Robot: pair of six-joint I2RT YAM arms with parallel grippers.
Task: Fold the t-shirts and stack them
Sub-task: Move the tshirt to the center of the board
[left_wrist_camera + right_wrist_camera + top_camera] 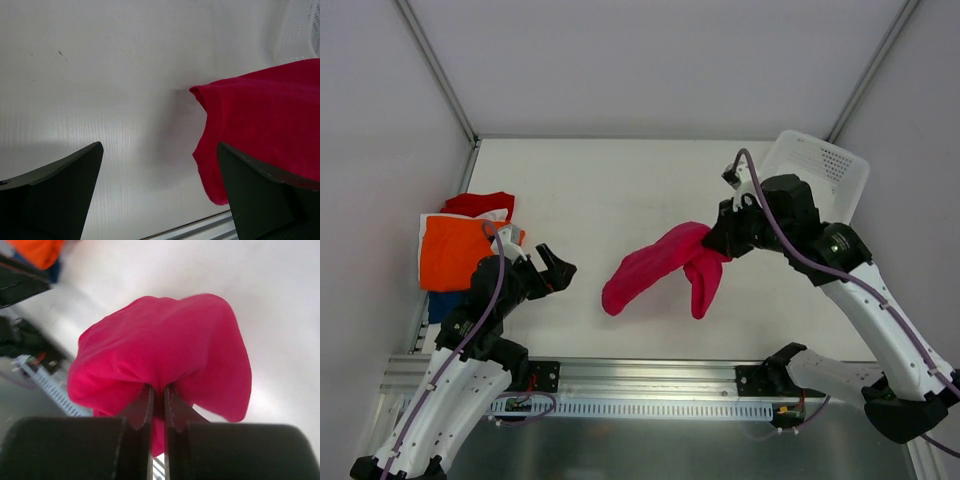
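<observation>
progress partial: stack of folded t-shirts (453,250) sits at table's left edge. right gripper (159,401) clamped on pink t-shirt (655,268), bunched, unfolded, mid-table. left gripper (560,272) wide open, empty.

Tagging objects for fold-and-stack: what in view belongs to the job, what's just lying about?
Job: magenta t-shirt, held by right end effector; orange t-shirt, red t-shirt, blue t-shirt stacked at left.
Lying about: white basket, far right.
</observation>
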